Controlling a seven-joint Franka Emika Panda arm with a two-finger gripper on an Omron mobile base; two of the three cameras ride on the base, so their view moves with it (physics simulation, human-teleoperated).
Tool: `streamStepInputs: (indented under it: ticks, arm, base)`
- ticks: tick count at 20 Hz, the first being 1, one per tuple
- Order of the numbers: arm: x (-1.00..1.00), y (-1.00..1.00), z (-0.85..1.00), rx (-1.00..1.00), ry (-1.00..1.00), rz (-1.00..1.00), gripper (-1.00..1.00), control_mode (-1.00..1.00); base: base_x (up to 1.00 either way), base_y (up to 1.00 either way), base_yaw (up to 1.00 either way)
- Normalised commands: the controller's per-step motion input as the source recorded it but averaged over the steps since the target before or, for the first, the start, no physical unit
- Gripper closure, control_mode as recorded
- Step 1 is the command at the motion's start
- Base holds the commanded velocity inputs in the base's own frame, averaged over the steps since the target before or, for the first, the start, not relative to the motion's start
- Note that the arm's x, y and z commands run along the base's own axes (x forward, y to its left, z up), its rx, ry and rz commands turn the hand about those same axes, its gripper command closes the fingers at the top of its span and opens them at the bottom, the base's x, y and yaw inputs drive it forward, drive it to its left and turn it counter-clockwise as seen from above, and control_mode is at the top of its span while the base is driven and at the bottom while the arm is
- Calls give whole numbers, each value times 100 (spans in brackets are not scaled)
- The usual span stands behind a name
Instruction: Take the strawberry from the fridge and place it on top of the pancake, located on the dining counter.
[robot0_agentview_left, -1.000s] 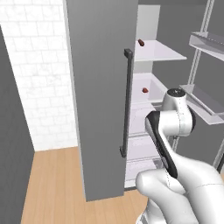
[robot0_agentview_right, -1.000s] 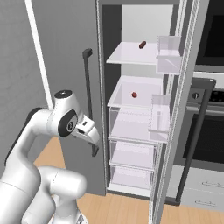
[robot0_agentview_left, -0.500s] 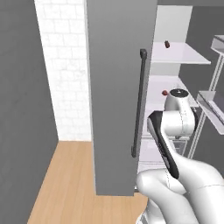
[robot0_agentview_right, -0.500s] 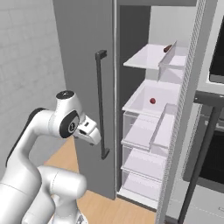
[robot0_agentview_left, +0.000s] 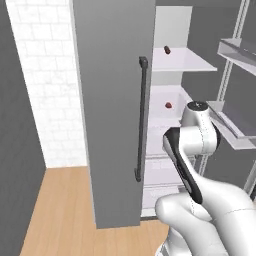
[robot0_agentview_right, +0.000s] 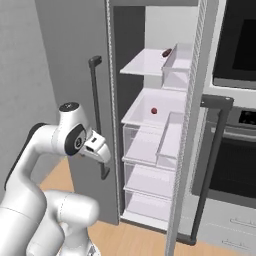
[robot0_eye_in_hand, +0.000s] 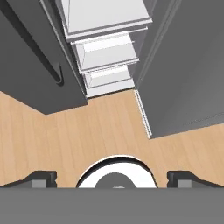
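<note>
Fingers (robot0_eye_in_hand: 40, 178) of my tool (robot0_eye_in_hand: 114, 179) sit far apart at the bottom of the hand view, with nothing between them, so the tool is open and empty. It points down at the wood floor (robot0_eye_in_hand: 87, 131), because my arm is folded up close to my body. In the right base view my tool (robot0_agentview_right: 99, 149) sits at the middle left of the frame, just in front of the fridge (robot0_agentview_right: 70, 60).

Only the right fridge door is swung out, so I can see the white shelves inside. The left door (robot0_agentview_left: 112, 100) fills the middle of the left base view, and its long dark handle (robot0_agentview_left: 141, 117) runs down it.

The strawberry (robot0_agentview_right: 154, 111) is a tiny red dot on the middle shelf, near the center of the right base view. I see the strawberry (robot0_agentview_left: 168, 105) in the left base view too, right of the handle. It lies well apart from my tool.

A darker, longer thing (robot0_agentview_right: 166, 52) sits on the top shelf. That is not the one I want.

I think my next job is to drive closer to the fridge, with my arm still folded.
</note>
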Motion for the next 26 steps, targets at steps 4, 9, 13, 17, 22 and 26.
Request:
streamStepInputs:
  ticks: [4,9,13,17,22,26]
  arm:
    - [0,0,0,0,0,0,-100,100]
    - [0,0,0,0,0,0,-100,100]
    - [0,0,0,0,0,0,-100,100]
    - [0,0,0,0,0,0,-100,100]
    - [0,0,0,0,0,0,-100,100]
    - [0,0,0,0,0,0,-100,100]
  base:
    - [8,-15,-36]
    - [26,-19,-17]
    - [44,1,-1]
    - [67,0,0]
    - [67,-1,1]
    - [59,-1,2]
